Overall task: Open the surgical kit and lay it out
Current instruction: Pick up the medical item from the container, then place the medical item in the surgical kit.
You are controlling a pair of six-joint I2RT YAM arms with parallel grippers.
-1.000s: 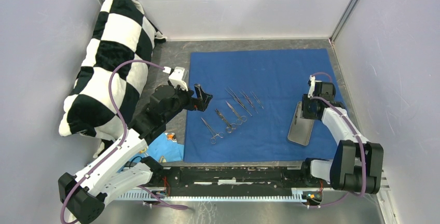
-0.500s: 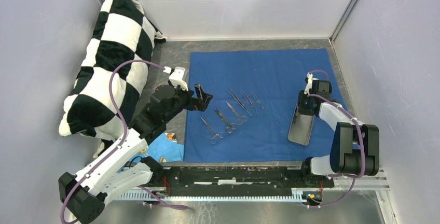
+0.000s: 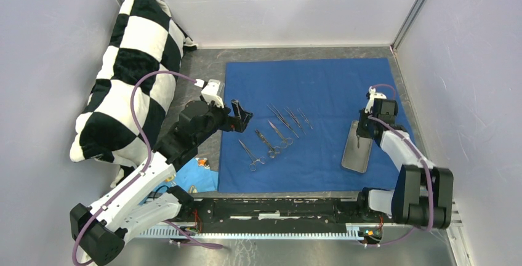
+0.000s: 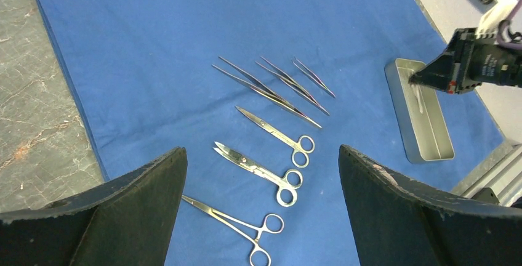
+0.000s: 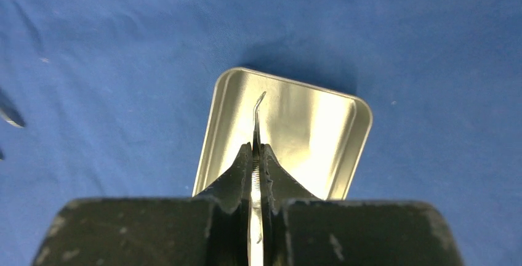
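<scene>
The dark blue cloth wrap (image 3: 320, 87) lies spread flat on the table. Several silver scissors and tweezers (image 3: 274, 133) lie in rows on its left half, and they also show in the left wrist view (image 4: 271, 132). The steel tray (image 3: 356, 155) sits on the cloth's right side. My right gripper (image 3: 360, 130) is over the tray's far end. In the right wrist view (image 5: 256, 149) it is shut on a thin instrument with a curved tip (image 5: 257, 109), held above the tray (image 5: 320, 124). My left gripper (image 3: 242, 118) hangs open and empty above the instruments (image 4: 261, 150).
A black-and-white checkered pillow (image 3: 129, 63) leans against the left wall. A light blue cloth scrap (image 3: 200, 173) lies by the left arm near the front rail. Grey walls close in the back and both sides.
My right wrist has shifted slightly over the tray's far end, and the gripper has just closed on the thin instrument. The left arm and the laid-out instruments have not moved.
</scene>
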